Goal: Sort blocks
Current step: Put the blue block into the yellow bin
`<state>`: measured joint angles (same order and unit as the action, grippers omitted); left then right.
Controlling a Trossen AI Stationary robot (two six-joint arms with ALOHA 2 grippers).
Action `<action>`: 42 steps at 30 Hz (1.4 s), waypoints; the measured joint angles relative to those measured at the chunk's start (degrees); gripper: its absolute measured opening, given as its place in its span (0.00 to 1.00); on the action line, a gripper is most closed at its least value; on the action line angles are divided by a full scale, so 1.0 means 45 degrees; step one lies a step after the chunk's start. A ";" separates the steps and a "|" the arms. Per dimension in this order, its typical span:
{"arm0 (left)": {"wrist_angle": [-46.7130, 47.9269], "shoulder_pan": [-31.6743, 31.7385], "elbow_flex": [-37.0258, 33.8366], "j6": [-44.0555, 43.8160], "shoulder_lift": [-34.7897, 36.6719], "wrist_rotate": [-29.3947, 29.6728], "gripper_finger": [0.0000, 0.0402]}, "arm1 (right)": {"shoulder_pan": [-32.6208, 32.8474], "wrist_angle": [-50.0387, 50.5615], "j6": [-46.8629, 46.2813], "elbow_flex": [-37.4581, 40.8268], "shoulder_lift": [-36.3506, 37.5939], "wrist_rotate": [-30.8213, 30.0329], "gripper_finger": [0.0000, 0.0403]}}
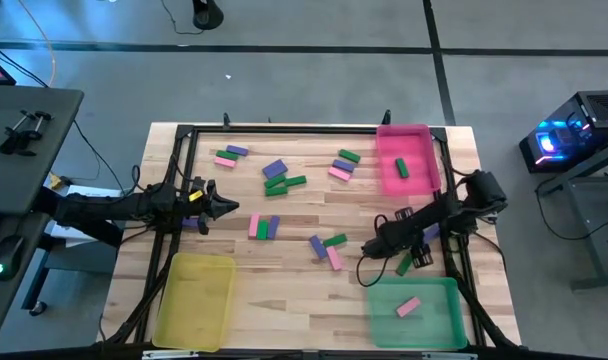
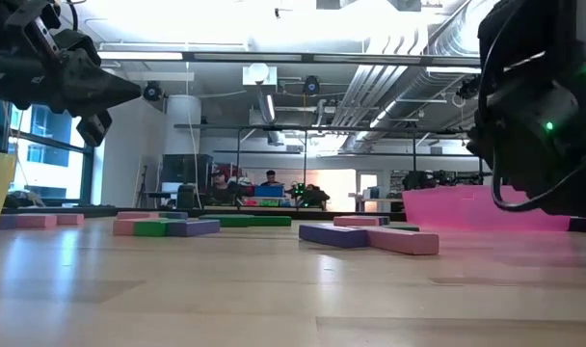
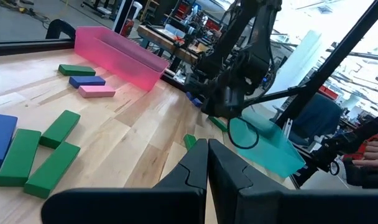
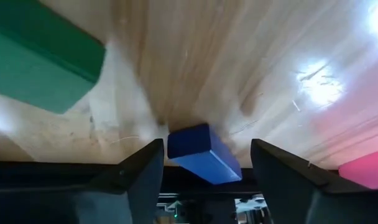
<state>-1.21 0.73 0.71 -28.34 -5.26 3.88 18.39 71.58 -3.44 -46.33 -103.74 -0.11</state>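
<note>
The right claw [image 4: 201,165] stands released astride a blue block [image 4: 204,154] on the worktop [image 1: 284,290] near the green tray [image 1: 444,320]; the bar looks rigid, light, smooth-sided, best pinched across its narrow sides; the left claw [image 3: 207,165], clenched empty, waits.

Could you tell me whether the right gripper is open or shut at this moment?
Open. In its wrist view, the right gripper has its two dark fingers standing well apart, with a blue block lying loose between them.
</note>
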 joint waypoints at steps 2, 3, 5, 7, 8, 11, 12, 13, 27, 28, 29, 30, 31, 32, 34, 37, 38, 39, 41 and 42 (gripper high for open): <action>0.0002 -0.0004 0.0000 0.0000 0.0001 0.0000 0.00 | 0.0005 -0.0077 -0.0029 0.0055 -0.0195 -0.0031 0.55; 0.0005 -0.0005 -0.0002 0.0000 0.0002 0.0000 0.00 | 0.0005 -0.0115 -0.0029 0.0159 -0.0267 -0.0029 0.55; 0.0010 -0.0004 0.0000 0.0000 0.0000 0.0000 0.00 | 0.0000 -0.0211 -0.0120 0.0465 -0.0321 0.0040 0.53; 0.0010 0.0000 0.0000 0.0000 0.0000 0.0000 0.00 | 0.0000 -0.0344 -0.0416 0.0730 -0.0331 0.0044 0.51; 0.0014 -0.0001 0.0000 0.0000 0.0005 -0.0001 0.00 | 0.0017 -0.0368 -0.0594 0.0842 -0.0327 0.0017 0.49; 0.0012 -0.0004 0.0000 0.0000 0.0003 0.0000 0.00 | 0.0080 -0.0422 -0.0939 0.0942 -0.0331 -0.0111 0.41; 0.0010 -0.0005 0.0000 0.0000 0.0000 0.0000 0.00 | 0.0099 -0.0462 -0.1040 0.0942 -0.0331 -0.0181 0.38; 0.0010 -0.0005 0.0000 0.0000 0.0003 -0.0002 0.00 | 0.0112 -0.0509 -0.1186 0.0949 -0.0337 -0.0200 0.34; 0.0001 -0.0003 0.0000 0.0252 0.0000 0.0000 0.00 | 0.0384 -0.2096 -0.3603 0.0053 0.1673 -0.2597 0.18; -0.0003 -0.0003 -0.0001 0.0460 0.0005 0.0009 0.00 | 0.0380 -0.2713 -0.3850 0.0052 0.2058 -0.2842 0.18; -0.0016 -0.0002 0.0000 0.0706 0.0003 0.0073 0.00 | 0.0379 -0.3355 -0.4082 0.0055 0.2461 -0.3169 0.18; -0.0042 -0.0005 0.0000 0.0918 0.0000 0.0181 0.00 | 0.0379 -0.3997 -0.4276 0.0094 0.2847 -0.3579 0.18; -0.0116 -0.0005 0.0000 0.1119 0.0000 0.0370 0.00 | 0.0379 -0.4456 -0.4444 0.0130 0.3237 -0.3948 0.18; -0.0229 -0.0005 0.0000 0.1278 0.0000 0.0632 0.00 | 0.0382 -0.5006 -0.4499 0.0219 0.3657 -0.4331 0.18; -0.0661 -0.0005 -0.0005 0.1417 0.0000 0.1098 0.00 | 0.0423 -0.6405 -0.4322 0.0398 0.4351 -0.5072 0.18; -0.1508 0.0000 -0.0005 0.1867 0.0000 0.1307 0.00 | 0.0435 -0.9587 -0.3420 0.0747 0.5243 -0.6132 0.18; -0.1894 -0.0021 -0.0005 0.2271 0.0000 0.1236 0.00 | 0.0447 -1.0624 -0.3068 0.0891 0.5421 -0.6392 0.18; -0.2343 -0.0062 -0.0005 0.2686 -0.0011 0.1093 0.00 | 0.0447 -1.1790 -0.2594 0.1040 0.5545 -0.6595 0.18; -0.3360 -0.0254 -0.0005 0.3582 -0.0178 0.0722 0.00 | 0.0488 -1.4082 -0.1593 0.1382 0.5665 -0.6927 0.18; -0.3846 -0.0405 -0.0005 0.4060 -0.0312 0.0581 0.00 | 0.0508 -1.5384 -0.1064 0.1576 0.5673 -0.7035 0.18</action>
<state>-18.52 -1.09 0.69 -10.07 -6.66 6.49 20.68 2.36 -8.23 -39.23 -78.22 -31.76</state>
